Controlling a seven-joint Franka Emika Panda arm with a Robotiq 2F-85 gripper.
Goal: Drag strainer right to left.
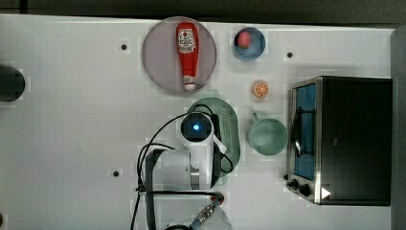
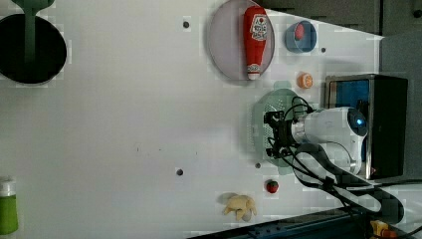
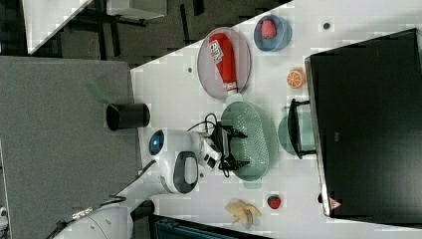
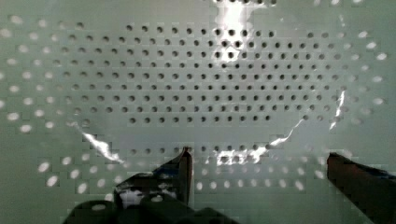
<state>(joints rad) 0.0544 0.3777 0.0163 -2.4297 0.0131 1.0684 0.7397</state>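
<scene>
While the gripper (image 4: pixel 259 161) hangs with its fingers spread wide and holding nothing, low over the perforated floor of the strainer (image 3: pixel 249 134), the strainer sits between the plate (image 1: pixel 160 57) carrying the ketchup bottle (image 1: pixel 186 50) and the green cup (image 1: pixel 268 136) beside the oven (image 1: pixel 354 139). The likely fault is a finger skating across the slick holed floor or pressing one wall and tipping the strainer, since nothing is clamped. Toward the top view's left the table (image 1: pixel 72 120) lies open, though the plate's rim stands just beside the strainer's end and could be clipped.
</scene>
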